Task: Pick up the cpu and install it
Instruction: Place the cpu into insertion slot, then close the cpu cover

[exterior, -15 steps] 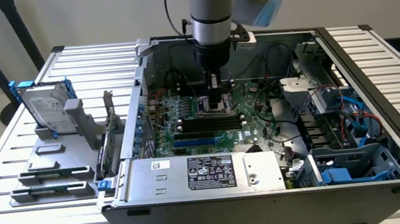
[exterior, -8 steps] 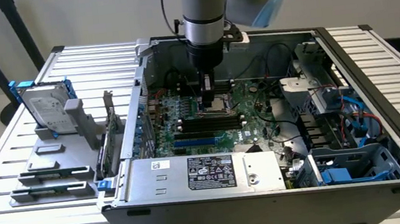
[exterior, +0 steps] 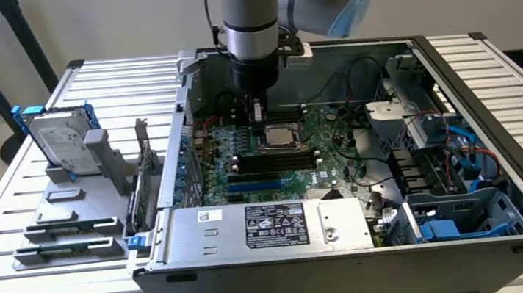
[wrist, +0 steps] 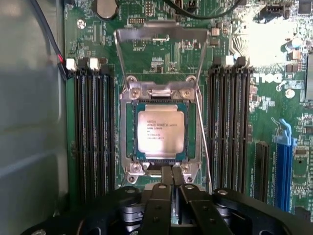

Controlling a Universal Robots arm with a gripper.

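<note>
1. The cpu (wrist: 160, 132) lies flat in its socket on the motherboard (wrist: 146, 63), silvery top facing up.
2. The socket's metal load plate (wrist: 146, 33) stands open just beyond it.
3. The gripper (wrist: 171, 172) is clenched on nothing, its 2 fingers pressed together just beside the socket's edge.
4. The arm reaches down into the open computer case (exterior: 354, 269).

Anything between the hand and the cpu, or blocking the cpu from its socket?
Nothing visible. The cpu already lies in the socket, load plate swung open; the shut hand hangs at the socket's edge.
</note>
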